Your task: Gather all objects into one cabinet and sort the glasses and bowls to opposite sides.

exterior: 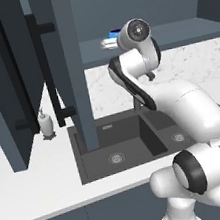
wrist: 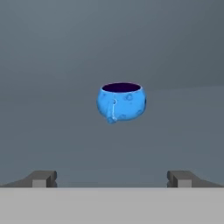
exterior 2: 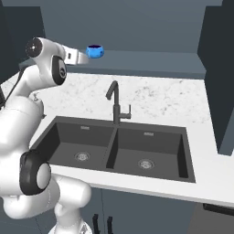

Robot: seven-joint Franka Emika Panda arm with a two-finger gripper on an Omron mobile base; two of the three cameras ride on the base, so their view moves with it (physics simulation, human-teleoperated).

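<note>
One small bright-blue cup (wrist: pixel 121 102) with a dark inside stands upright on the flat shelf floor of the slate blue-grey cabinet (exterior 2: pixel 151 61). In the right base view the blue cup (exterior 2: pixel 95 51) sits just past my gripper (exterior 2: pixel 83 57), which reaches in over the shelf's left end. Seen from the left base camera, the cup (exterior: pixel 114 31) peeks out behind the wrist. My gripper (wrist: pixel 112 178) is open, fingers wide apart, and the cup is ahead of them and apart from them. The black bowl and the second blue cup are out of view.
An open cabinet door (exterior: pixel 6 83) with a long black bar handle (exterior: pixel 49 71) hangs left of the arm. Below lies a dark double sink (exterior 2: pixel 119 146) with a faucet (exterior 2: pixel 115 105). A pale soap bottle (exterior: pixel 46 123) stands on the white counter (exterior: pixel 38 185).
</note>
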